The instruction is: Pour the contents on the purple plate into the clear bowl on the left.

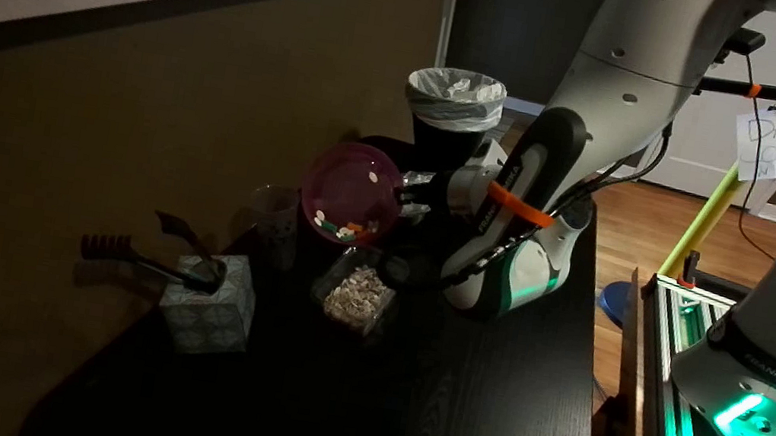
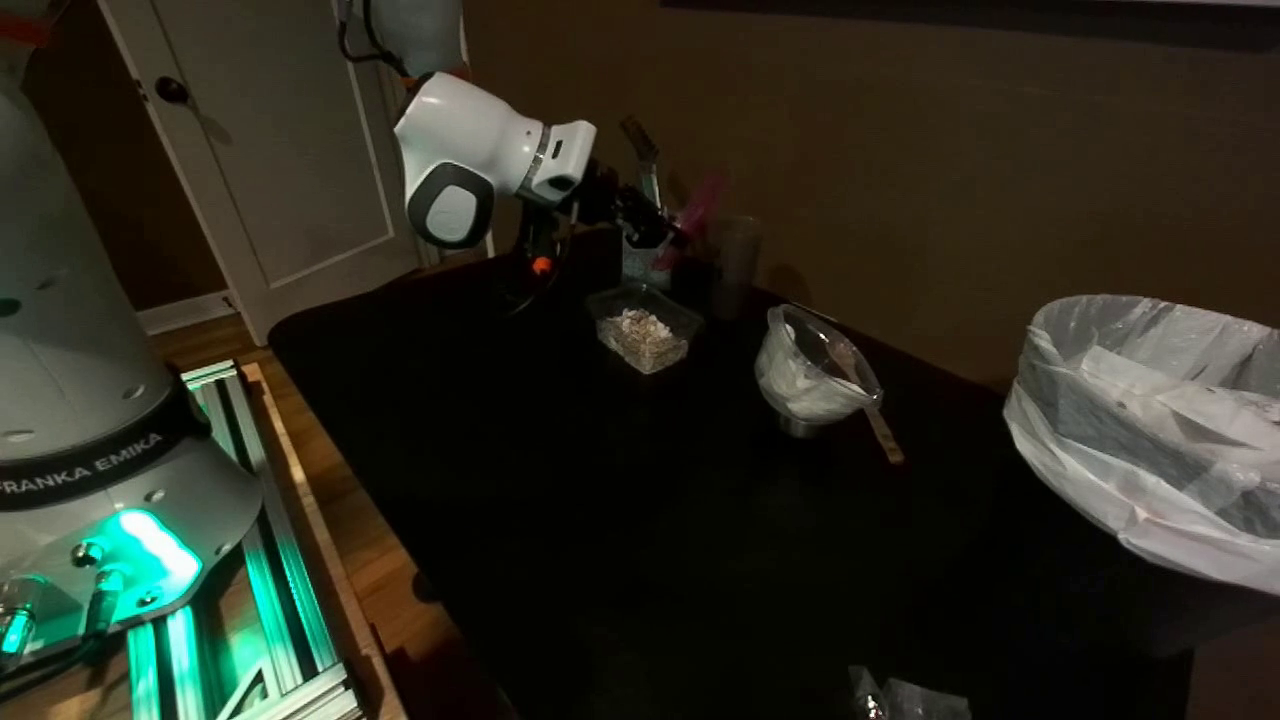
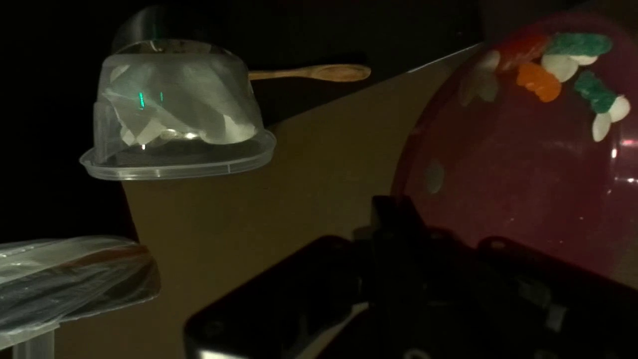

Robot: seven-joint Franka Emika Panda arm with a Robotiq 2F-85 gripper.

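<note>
- Your purple plate point(image 1: 352, 197) is raised off the table point(image 1: 464, 429), steeply tilted, its inner face showing in an exterior view; there its lower edge comes just above the square clear bowl point(image 2: 684, 325), though you cannot tell whether it is directly over it;
- on the plate, green pieces point(image 3: 578, 45), an orange piece point(image 3: 538, 82) and white pieces point(image 3: 560, 67) lie bunched along the low side; one white piece sits apart from them, nearer the gripped rim;
- your gripper point(image 3: 394, 204) is clamped on the plate's rim, jaws drawn together on that edge; the arm point(image 1: 631, 85) reaches out over the table behind it;
- the square clear bowl sits upright on the table, with pale flakes point(image 2: 640, 335) in it;
- the round clear bowl point(image 3: 184, 172) is well apart from the square one; it looks tilted, on a metal base point(image 2: 803, 427); you can see something white inside, hard to identify, and a wooden handle point(image 2: 885, 435) juts out beside it;
- a clear cup point(image 2: 737, 270) stands near the wall point(image 1: 60, 146);
- by the wall too, you have a tissue box point(image 1: 207, 322) with dark utensils point(image 1: 106, 247) sticking out of its top;
- on the far side of the round bowl from the square one is a bin point(image 1: 445, 142), lined with a translucent bag point(image 1: 453, 114).
</note>
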